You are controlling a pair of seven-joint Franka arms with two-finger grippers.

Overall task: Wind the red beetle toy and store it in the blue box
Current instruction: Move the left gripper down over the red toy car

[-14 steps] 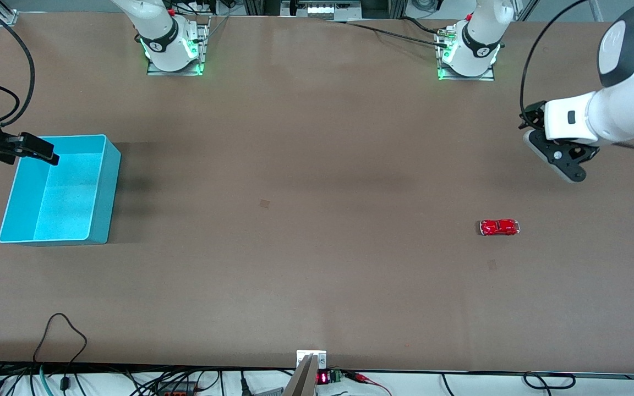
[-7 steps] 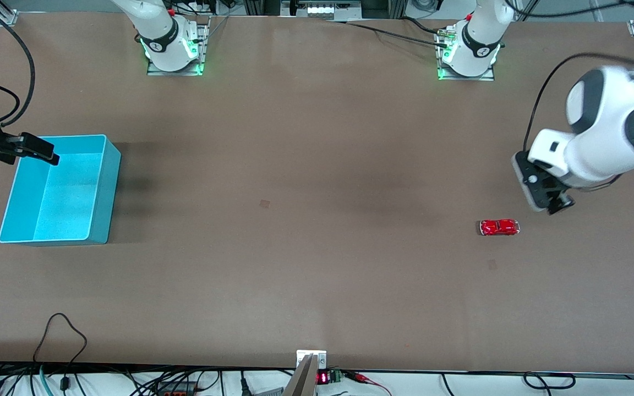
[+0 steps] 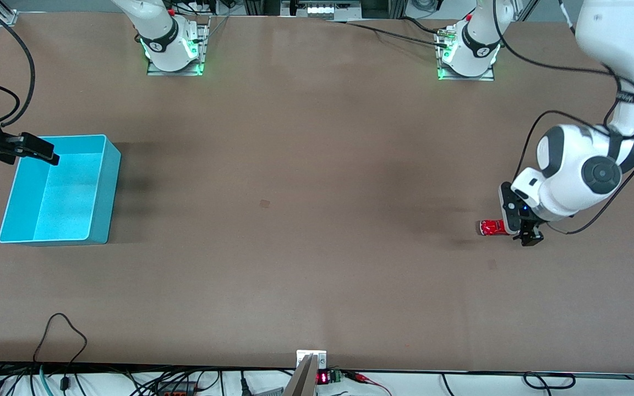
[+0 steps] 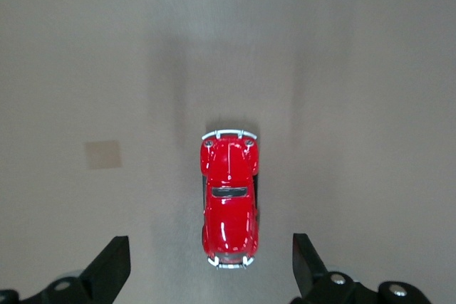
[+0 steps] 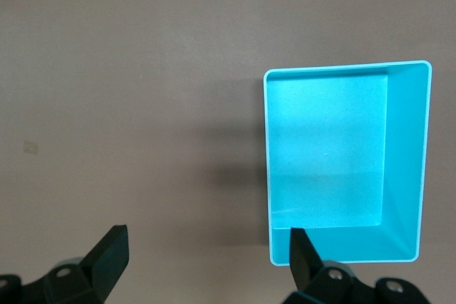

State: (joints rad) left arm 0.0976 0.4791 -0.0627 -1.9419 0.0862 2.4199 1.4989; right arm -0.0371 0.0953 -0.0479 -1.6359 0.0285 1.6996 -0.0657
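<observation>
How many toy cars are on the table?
1. The red beetle toy sits on the table toward the left arm's end, under the open left gripper. None shows elsewhere.

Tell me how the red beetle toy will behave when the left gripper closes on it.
The red beetle toy is a small car, so it may roll along its length if nudged endwise. Its glossy, rounded shell looks slippery, so the fingers could slide off. It looks rigid and light, likely easy to lift. The left gripper hangs open above it.
</observation>
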